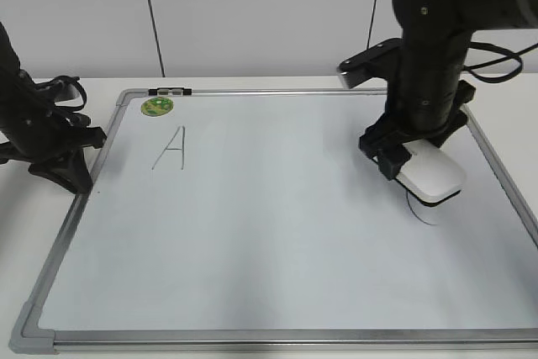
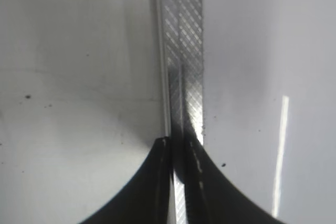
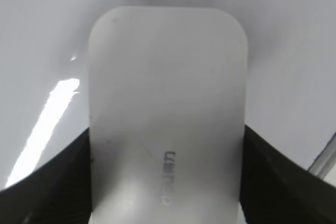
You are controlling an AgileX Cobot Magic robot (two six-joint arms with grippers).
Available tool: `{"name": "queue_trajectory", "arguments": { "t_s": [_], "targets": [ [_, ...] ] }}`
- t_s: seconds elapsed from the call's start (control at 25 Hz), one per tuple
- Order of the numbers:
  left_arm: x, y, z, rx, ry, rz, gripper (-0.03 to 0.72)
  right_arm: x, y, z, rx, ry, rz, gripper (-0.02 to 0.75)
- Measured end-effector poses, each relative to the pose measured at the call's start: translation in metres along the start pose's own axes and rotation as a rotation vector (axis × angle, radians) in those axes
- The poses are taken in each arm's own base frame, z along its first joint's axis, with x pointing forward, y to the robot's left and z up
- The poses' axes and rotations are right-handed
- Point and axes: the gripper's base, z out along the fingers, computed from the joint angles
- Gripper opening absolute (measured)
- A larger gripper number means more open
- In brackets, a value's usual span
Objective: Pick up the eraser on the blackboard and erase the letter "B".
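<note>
On the counter lies the blackboard, flat. Right tool clamps the eraser by its long sides, held over the board's right part, above a curved black stroke. No letter "B" is visible; the middle of the board reads blank, so that stroke may belong to another letter. Judgement: keep the felt flat, press evenly, stay clear of the "A". Left tool has its jaws narrowed on the board's frame, steadying it. 1 green magnet sits top left, well clear.
</note>
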Motion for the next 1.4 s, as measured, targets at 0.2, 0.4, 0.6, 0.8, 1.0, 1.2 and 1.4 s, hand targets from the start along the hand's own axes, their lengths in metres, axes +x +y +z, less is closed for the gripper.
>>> {"name": "queue_trajectory", "arguments": {
  "t_s": [0.2,0.4,0.6,0.8,1.0,1.2,1.4],
  "targets": [
    [0.0,0.0,0.0,0.0,0.0,0.0,0.031,0.013,-0.045,0.008,0.001,0.028,0.153,0.533],
    [0.0,0.0,0.0,0.0,0.0,0.0,0.031,0.034,-0.097,0.018,-0.026,0.039,0.354,0.533],
    [0.0,0.0,0.0,0.0,0.0,0.0,0.031,0.046,-0.127,0.022,-0.027,0.003,0.463,0.533],
    [0.0,0.0,0.0,0.0,0.0,0.0,0.031,0.047,-0.134,0.023,-0.028,-0.03,0.506,0.533],
    [0.0,0.0,0.0,0.0,0.0,0.0,0.031,0.045,-0.135,0.03,-0.03,-0.043,0.516,0.533],
    [0.0,0.0,0.0,0.0,0.0,0.0,0.031,0.042,-0.133,0.052,-0.039,-0.019,0.523,0.533],
    [0.0,0.0,0.0,0.0,0.0,0.0,0.031,0.04,-0.134,0.063,-0.029,-0.024,0.539,0.533]
  ]
}}
